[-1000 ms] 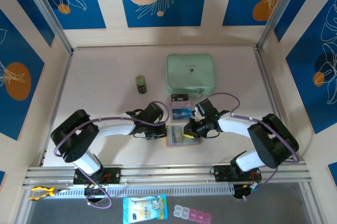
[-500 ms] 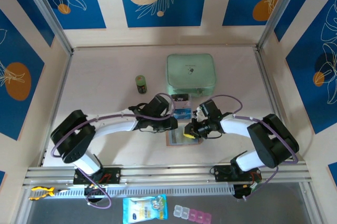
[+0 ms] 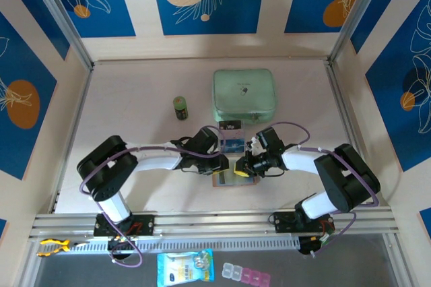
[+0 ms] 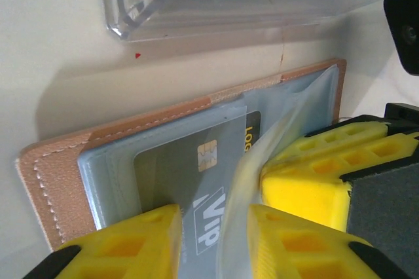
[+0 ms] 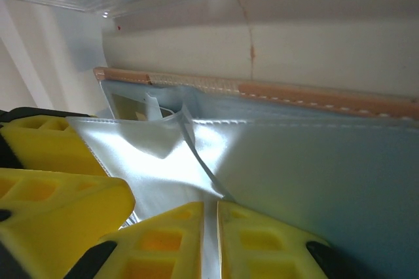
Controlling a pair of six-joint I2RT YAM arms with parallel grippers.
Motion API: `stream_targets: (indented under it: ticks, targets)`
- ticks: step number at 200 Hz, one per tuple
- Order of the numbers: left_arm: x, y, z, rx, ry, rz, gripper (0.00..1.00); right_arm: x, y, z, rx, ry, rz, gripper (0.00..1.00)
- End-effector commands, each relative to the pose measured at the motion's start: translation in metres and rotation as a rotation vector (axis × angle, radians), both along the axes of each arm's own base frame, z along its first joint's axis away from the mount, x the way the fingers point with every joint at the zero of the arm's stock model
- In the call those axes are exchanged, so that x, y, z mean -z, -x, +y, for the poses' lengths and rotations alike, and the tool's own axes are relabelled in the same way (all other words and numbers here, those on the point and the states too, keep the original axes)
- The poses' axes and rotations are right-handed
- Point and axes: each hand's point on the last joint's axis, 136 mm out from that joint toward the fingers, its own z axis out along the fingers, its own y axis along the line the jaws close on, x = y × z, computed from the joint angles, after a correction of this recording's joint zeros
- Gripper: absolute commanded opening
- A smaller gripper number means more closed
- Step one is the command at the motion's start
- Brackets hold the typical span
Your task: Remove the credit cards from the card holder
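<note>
Looking from the top camera, the card holder [image 3: 227, 180] lies open on the table [image 3: 135, 125] between the two arms; two credit cards rest just beyond it, outside: a dark credit card [image 3: 230, 126] near the mint-green zip case [image 3: 244, 93], and a light blue credit card [image 3: 232, 144] closer to the holder; so I judge that part of the work is done. The left gripper [image 3: 220, 163] and the right gripper [image 3: 240, 168] meet over the holder and cover its far edge, so the pockets cannot be read from here. In the left wrist view, a grey VIP card [image 4: 196, 167] with a gold chip sits inside the clear pocket, so at least this one is not yet out; the left gripper's fingers stand apart over it with a plain gap, pinching nothing, and the card shows between them; beside them the right gripper's yellow fingers hold the clear pocket flap [image 4: 288, 115] raised; the near end of the card and part of its print are cut off by the fingers and the frame; a clear plastic box [image 4: 249, 4] at the top is cut off by the frame. In the right wrist view, the right gripper's fingers are pressed together on that flap of the card holder; glare whitens the flap, and the card under it is hard to make out; whether more cards hide in the other pockets, I cannot tell.
</note>
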Motion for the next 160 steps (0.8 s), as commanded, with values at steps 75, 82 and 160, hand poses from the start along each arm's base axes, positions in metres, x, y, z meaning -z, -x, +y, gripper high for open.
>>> stream_targets:
  ticks: [75,82,160]
  targets:
    - [-0.016,0.002,-0.017,0.024,0.073,0.004,0.26,-0.031,-0.005,-0.009,0.019,0.051,-0.049,0.22]
    - [-0.018,0.003,-0.018,0.029,0.077,0.002,0.26,-0.036,-0.006,-0.011,0.020,0.057,-0.061,0.22]
    - [-0.038,0.001,-0.041,0.079,0.117,-0.014,0.36,-0.066,-0.012,-0.037,0.076,0.152,-0.123,0.24]
